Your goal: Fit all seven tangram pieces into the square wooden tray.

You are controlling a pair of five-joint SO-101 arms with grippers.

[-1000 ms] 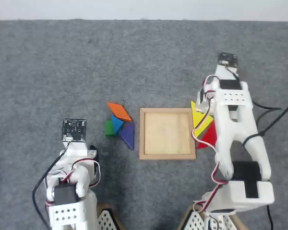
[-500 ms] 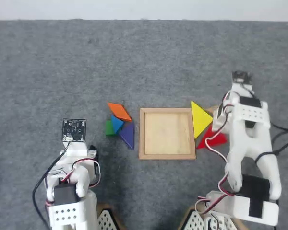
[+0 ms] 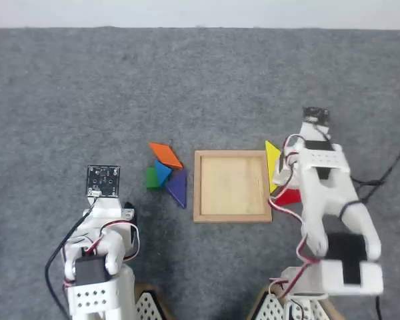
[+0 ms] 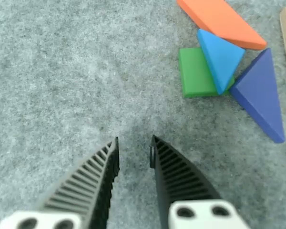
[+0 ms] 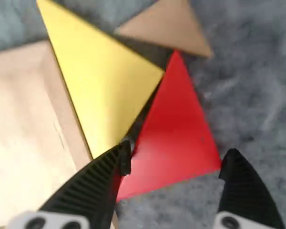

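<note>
The square wooden tray [image 3: 231, 213] lies mid-table with nothing in it. Left of it cluster the orange parallelogram [image 3: 166, 154], green square [image 3: 150, 178], light blue triangle [image 3: 163, 171] and dark blue triangle [image 3: 177, 187]. Right of the tray lie the yellow triangle [image 3: 273, 163] and red triangle [image 3: 289, 196], partly under the right arm. In the right wrist view my right gripper [image 5: 177, 160] is open astride the red triangle [image 5: 174, 133], beside the yellow triangle [image 5: 100, 81] and a tan triangle [image 5: 169, 26]. My left gripper [image 4: 133, 143] hovers over bare carpet, fingers slightly apart and holding nothing, short of the green square [image 4: 195, 71].
Grey carpet [image 3: 87, 87] covers the whole table, with open room at the back and far left. The tray's edge [image 5: 69, 129] lies close beside the right gripper. Both arm bases stand at the front edge.
The right arm swung out to the right, then came back left over the red and yellow triangles. The left arm and the pieces stayed put.
</note>
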